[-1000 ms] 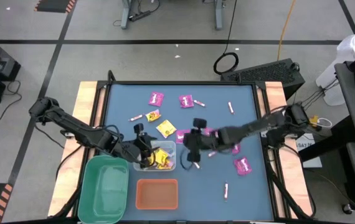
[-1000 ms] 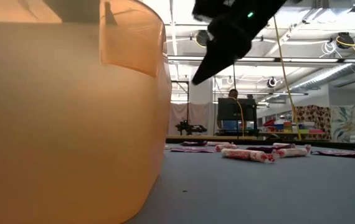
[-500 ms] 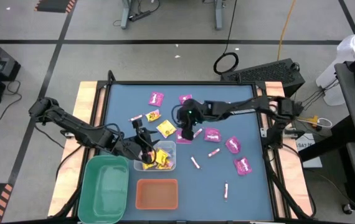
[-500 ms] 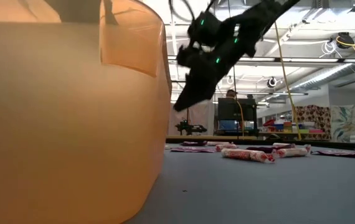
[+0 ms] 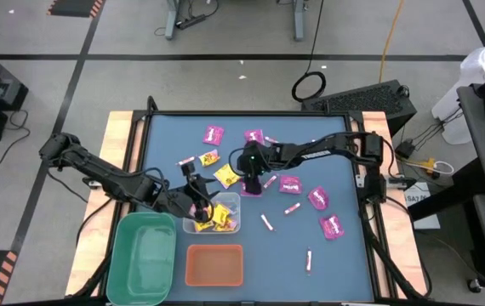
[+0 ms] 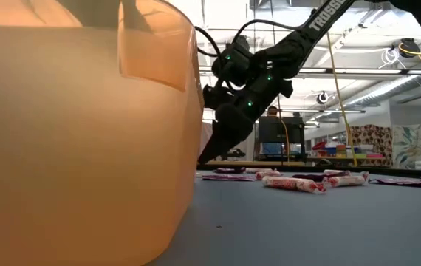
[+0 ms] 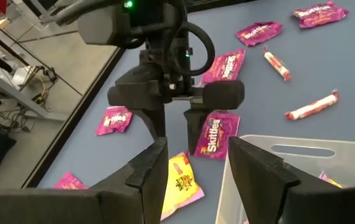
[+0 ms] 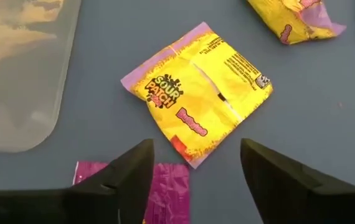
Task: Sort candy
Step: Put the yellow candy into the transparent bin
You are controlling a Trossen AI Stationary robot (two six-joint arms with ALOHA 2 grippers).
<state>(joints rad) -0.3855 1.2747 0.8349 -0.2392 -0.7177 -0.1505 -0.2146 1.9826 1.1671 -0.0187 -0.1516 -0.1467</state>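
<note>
Right claw [image 5: 248, 177] hangs part open, empty, near a crinkly yellow square packet [image 8: 197, 92] lying flat on the blue desk [image 5: 336, 144] beside the clear plastic bin [image 5: 228, 204]. Left claw [image 5: 198, 204] waits at that bin, fingers parted, gripping nothing.

The yellow packet [image 8: 197, 92] beside the clear bin [image 8: 22, 68] carries the words "SOUR PATCH" in a dark badge; the smaller print on it cannot be read. The magenta packet [image 7: 213, 134] just beside the same bin reads "Skittles" in white letters. Another magenta packet [image 7: 229, 65] farther from the bin shows the same word. The right arm [image 6: 329, 18] bears white letters "TROSSE".
</note>
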